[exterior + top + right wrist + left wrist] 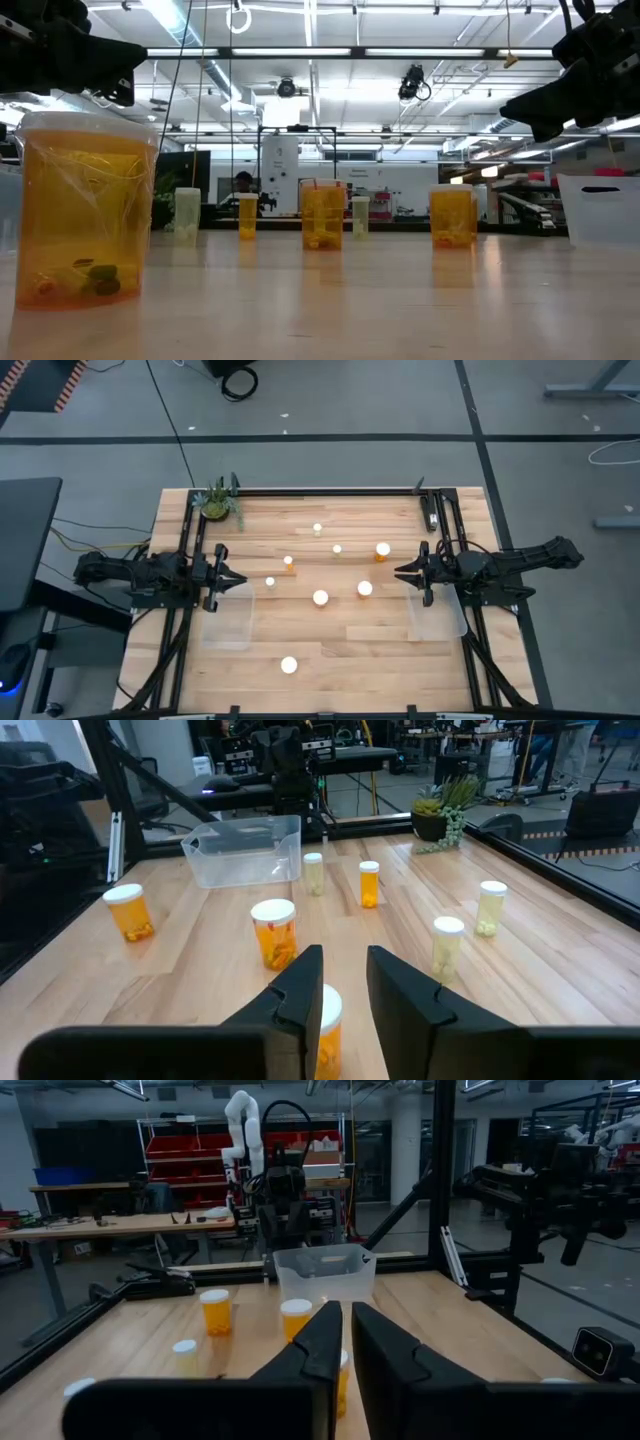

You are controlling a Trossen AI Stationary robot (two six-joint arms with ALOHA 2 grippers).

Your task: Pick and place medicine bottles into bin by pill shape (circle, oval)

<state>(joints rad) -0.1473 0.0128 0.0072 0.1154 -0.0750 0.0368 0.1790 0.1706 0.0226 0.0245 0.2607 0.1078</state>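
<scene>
Pill shapes inside the bottles are too small to make out from above, and the nearest bottle hides partly behind the right jaws. Eight bottles stand on the worktop between the two arms, open wood around each. Left jaws nearly closed and empty, right jaws narrow and empty, each over its own bin, two in all.

The left gripper hides most of one bottle, its pills perhaps unreadable

Overhead ceiling strip lights bright, glare in low view; white caps blown out; nearest bottle soft-focus; wrist views dimmer.
</scene>
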